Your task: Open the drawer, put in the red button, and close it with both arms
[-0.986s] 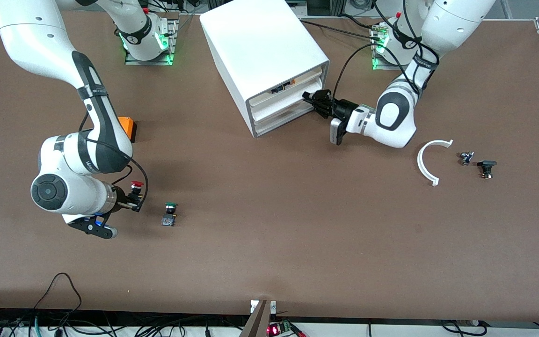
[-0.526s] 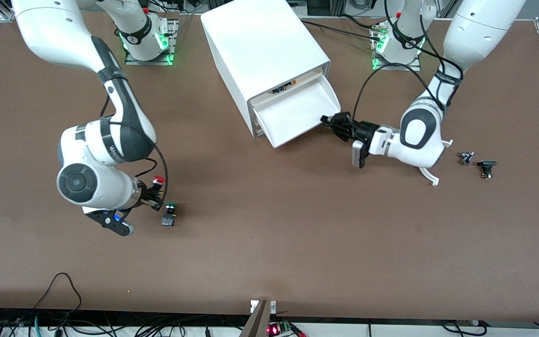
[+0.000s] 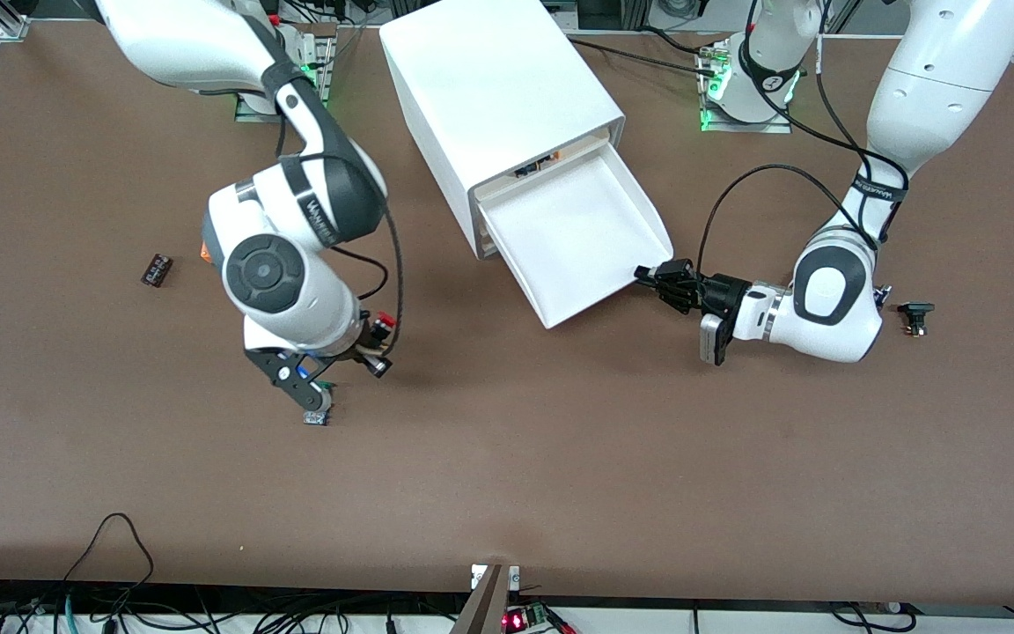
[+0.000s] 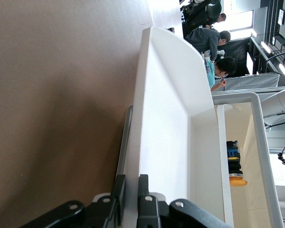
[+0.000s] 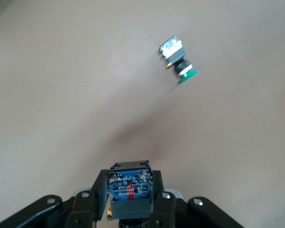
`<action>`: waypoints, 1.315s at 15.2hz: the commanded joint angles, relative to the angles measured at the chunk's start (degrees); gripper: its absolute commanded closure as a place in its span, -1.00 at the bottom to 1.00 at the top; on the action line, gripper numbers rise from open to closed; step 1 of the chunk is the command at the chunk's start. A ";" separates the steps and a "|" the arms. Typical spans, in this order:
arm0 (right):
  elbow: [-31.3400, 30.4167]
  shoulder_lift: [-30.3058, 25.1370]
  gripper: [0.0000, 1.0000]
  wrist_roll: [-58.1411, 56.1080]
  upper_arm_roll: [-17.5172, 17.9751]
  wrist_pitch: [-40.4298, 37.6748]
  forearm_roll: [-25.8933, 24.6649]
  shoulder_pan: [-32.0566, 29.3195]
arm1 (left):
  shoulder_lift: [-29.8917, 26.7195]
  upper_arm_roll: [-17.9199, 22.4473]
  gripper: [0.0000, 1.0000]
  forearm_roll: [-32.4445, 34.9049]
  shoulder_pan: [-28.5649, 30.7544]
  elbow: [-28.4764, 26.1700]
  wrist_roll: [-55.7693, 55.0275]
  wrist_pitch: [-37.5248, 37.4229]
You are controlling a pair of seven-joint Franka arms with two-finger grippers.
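Nearest to me on the table [image 3: 560,493] I see the green-capped button [image 5: 178,59], lying on its side just under the right arm's wrist. Above the bare table beside it hangs the right pincer [image 3: 377,342], clamped tight on the red button [image 3: 381,326]; in the right wrist view the button's blue-grey base [image 5: 128,186] sits squeezed between the two black fingers [image 5: 96,199], well clear of the surface. A little farther off, toward the left arm's end, the left pincer [image 3: 655,280] has its fingers pinched nearly together on the front corner of the drawer [image 3: 573,233], the thin white wall caught between them in the left wrist view. The drawer stands pulled far out of the white cabinet [image 3: 494,97] and its tray is bare inside. A small black part [image 3: 914,311] lies near the left arm's elbow, and a small dark brown piece [image 3: 156,269] sits toward the right arm's end. An orange box [image 3: 205,252] peeks out from under the right arm. Inside the cabinet, above the open drawer, I can make out a blue and orange object [image 4: 235,164].
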 commanded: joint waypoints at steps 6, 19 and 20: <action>7.05 0.53 1.00 17.63 -0.08 3.18 0.10 9.26 | -3.87 0.15 -1.00 6.95 1.34 3.17 -11.27 -4.22; 7.49 4.74 1.00 43.40 -1.04 12.76 -0.51 20.69 | -13.63 -1.43 -1.00 44.91 -5.78 24.00 -52.07 -20.05; 7.49 5.71 1.00 44.63 -1.04 13.64 -0.51 21.31 | -14.07 -1.52 -1.00 46.85 -6.39 24.36 -53.21 -20.04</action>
